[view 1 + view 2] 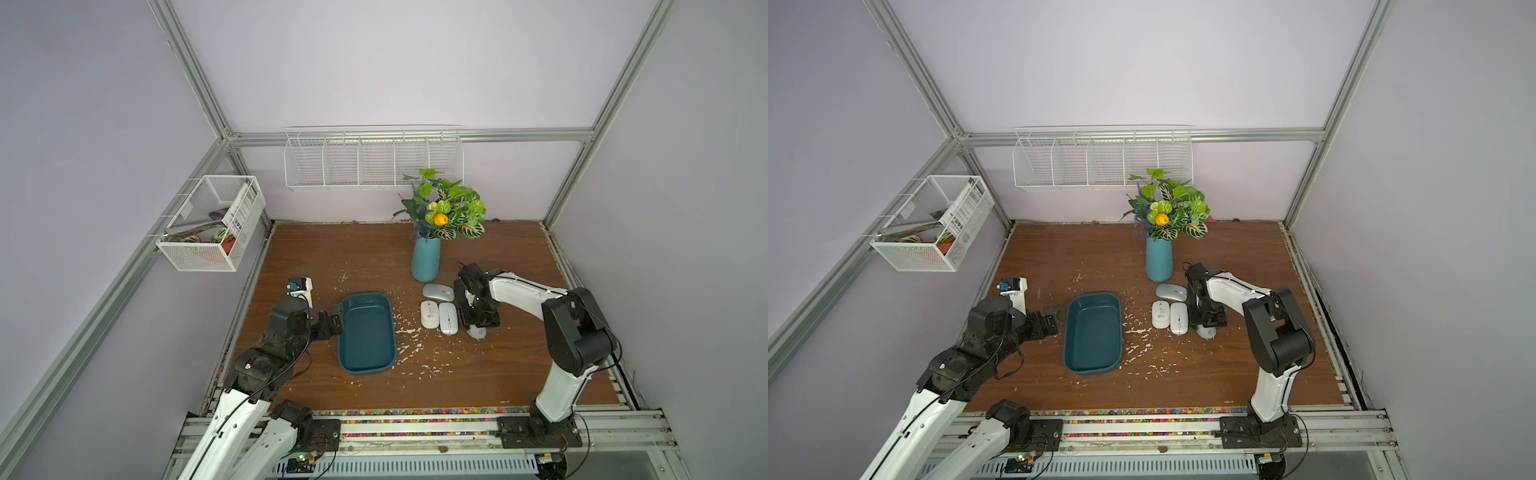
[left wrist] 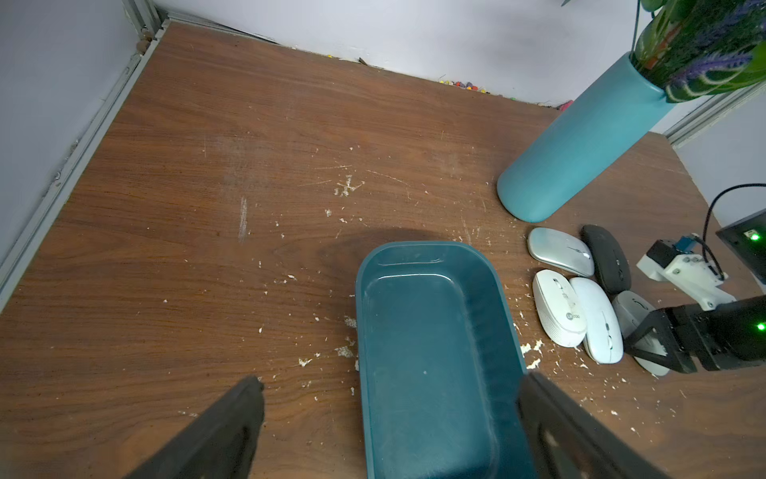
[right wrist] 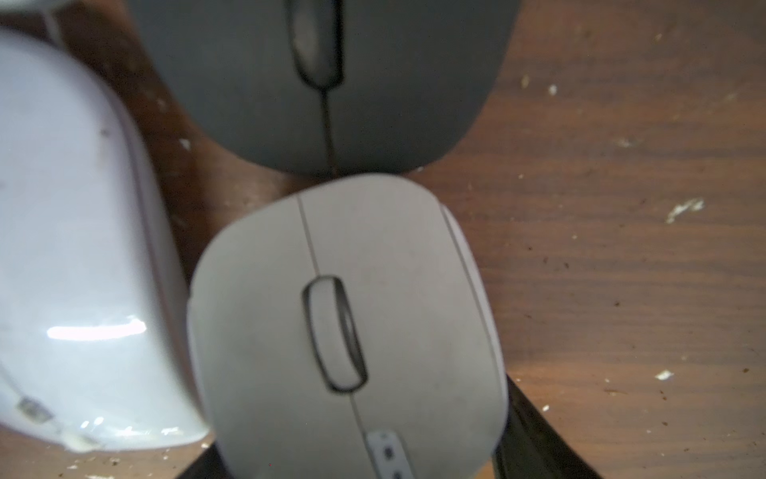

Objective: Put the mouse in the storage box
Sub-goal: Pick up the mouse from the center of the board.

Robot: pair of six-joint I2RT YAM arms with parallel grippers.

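Crumb-strewn tabletop (image 1: 498,374) crowds the pick: the right gripper (image 1: 478,324) clamps the grey mouse (image 3: 348,331), well apart from the storage box (image 1: 368,332), just beside a black mouse (image 3: 323,103) and a white mouse (image 3: 83,249) that lifting might drag, while the left gripper (image 2: 391,379) gapes at the box.

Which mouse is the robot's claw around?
The light grey mouse: the right gripper grips its sides. The silver mouse, black mouse, ribbed white mouse and smooth white mouse lie free.
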